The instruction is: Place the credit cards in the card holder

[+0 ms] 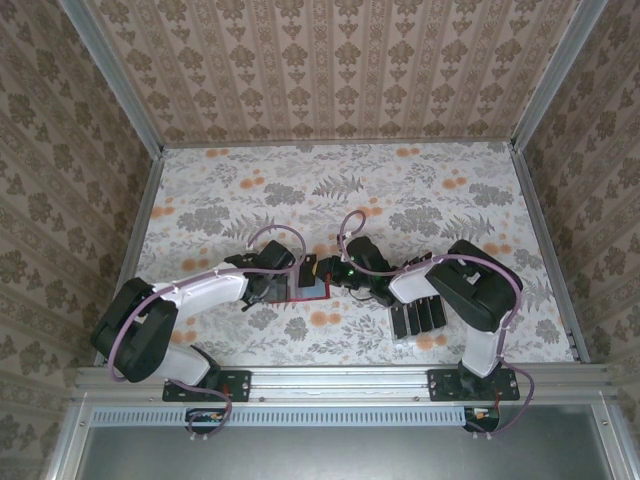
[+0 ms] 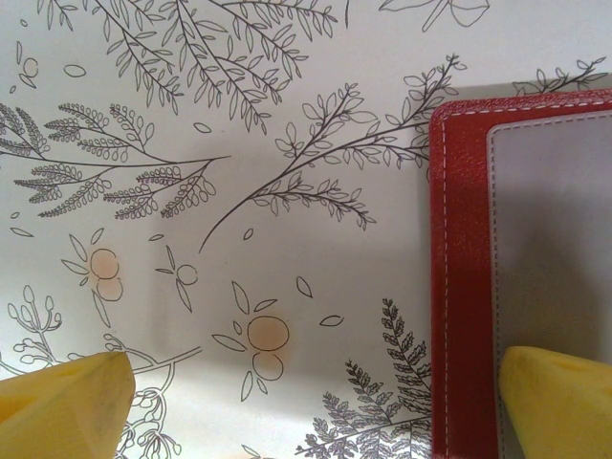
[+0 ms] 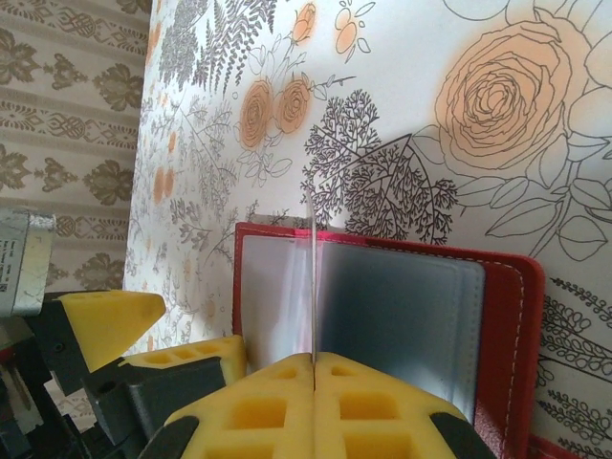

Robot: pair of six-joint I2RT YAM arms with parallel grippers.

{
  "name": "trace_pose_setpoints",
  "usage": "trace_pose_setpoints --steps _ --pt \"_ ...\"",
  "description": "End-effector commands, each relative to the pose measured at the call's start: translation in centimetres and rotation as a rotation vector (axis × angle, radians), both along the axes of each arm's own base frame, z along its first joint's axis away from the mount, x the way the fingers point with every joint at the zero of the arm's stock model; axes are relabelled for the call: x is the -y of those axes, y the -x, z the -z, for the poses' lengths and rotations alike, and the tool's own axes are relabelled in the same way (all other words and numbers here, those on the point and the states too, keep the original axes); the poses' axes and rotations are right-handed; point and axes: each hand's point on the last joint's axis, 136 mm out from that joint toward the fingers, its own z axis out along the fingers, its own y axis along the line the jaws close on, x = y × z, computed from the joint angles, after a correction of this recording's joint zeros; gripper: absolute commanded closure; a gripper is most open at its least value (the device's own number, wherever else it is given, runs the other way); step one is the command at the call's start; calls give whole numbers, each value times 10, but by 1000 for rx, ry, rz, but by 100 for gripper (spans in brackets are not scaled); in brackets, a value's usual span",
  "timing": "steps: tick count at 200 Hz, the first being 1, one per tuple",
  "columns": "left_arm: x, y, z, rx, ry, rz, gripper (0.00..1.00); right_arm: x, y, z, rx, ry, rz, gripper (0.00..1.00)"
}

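The red card holder (image 1: 308, 289) lies open on the flowered table between my two grippers. Its clear inner sleeves (image 3: 402, 316) face up. The right gripper (image 3: 314, 359) is shut on a thin credit card (image 3: 313, 277), seen edge-on and held just over the middle of the holder (image 3: 512, 325). The left gripper (image 2: 316, 406) stands open at the holder's left edge (image 2: 464, 287). One of its yellow fingers (image 2: 559, 397) lies over the holder's inside, the other (image 2: 67, 402) is over bare table. More black credit cards (image 1: 418, 314) stand near the right arm.
The spare cards sit in a clear slotted tray (image 1: 405, 341) at the front right, close to the right arm's base. Patterned walls close in the table on three sides. The left gripper's yellow fingers (image 3: 105, 320) sit right beside the holder in the right wrist view.
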Motion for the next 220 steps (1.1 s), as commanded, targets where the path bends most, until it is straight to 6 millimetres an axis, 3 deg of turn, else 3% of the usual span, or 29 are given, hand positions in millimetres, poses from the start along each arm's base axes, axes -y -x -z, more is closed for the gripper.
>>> trace_pose_setpoints --steps 1,147,220 --pt "-8 8 5 -30 -23 -25 0 0 -4 1 12 -36 23 100" --pt "-7 8 5 -36 -21 -25 0 -6 3 5 -23 -110 -8 100" --pt "-7 8 5 -38 -21 -25 0 3 1 -14 21 -128 29 100"
